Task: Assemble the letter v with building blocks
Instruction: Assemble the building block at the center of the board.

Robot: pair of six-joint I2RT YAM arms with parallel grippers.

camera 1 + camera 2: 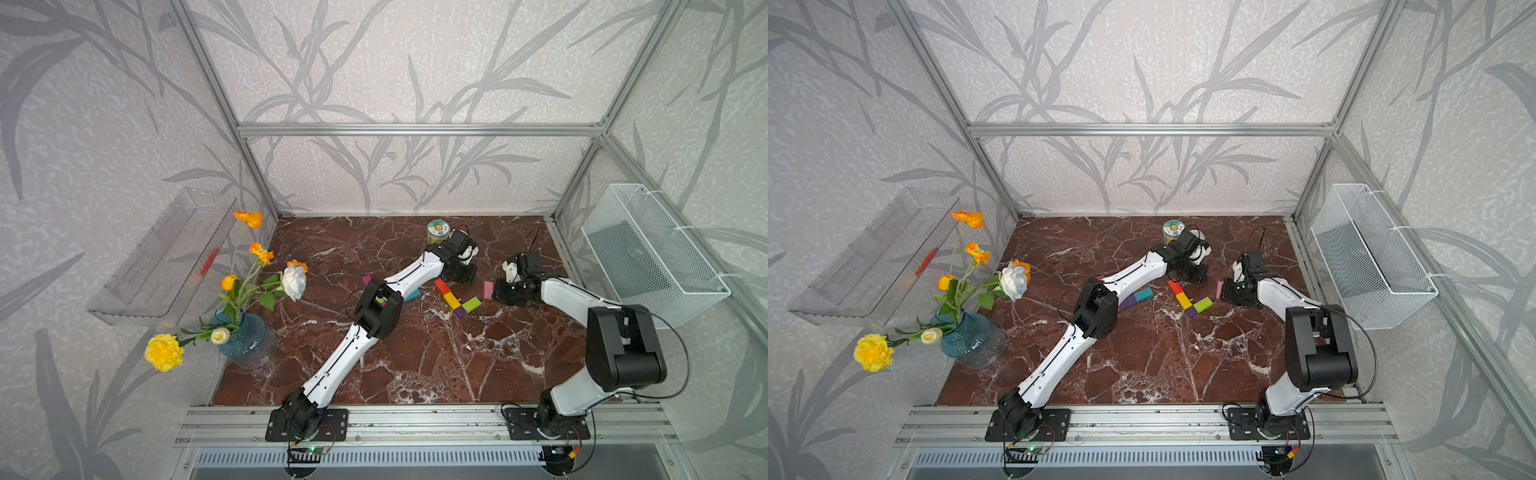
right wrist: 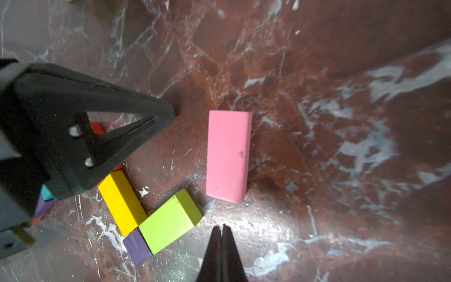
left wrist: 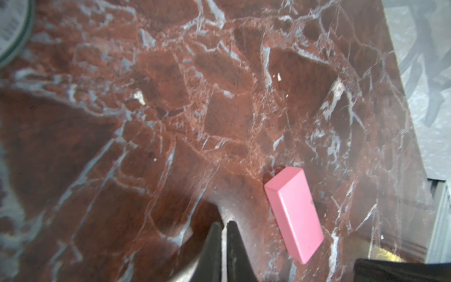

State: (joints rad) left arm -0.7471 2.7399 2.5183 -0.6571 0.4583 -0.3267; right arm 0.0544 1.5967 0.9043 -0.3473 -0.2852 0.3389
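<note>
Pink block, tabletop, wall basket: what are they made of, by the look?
Pink block: probably painted wood, matte; flat opaque colour, crisp edges, a small chip on top. Could be plastic.
Tabletop: red marble look with white veins, glossy glare; stone or printed sheet, cannot tell.
Basket: white-coated metal wire mesh; see-through grid.

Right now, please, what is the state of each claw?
Left claw: nearly closed, a thin slit, holding nothing.
Right claw: closed, holding nothing.

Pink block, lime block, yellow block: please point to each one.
Pink block (image 2: 227, 153): right wrist view, middle of its top face.
Lime block (image 2: 168, 223): right wrist view, middle of its top face.
Yellow block (image 2: 123, 202): right wrist view, middle of its top face.
</note>
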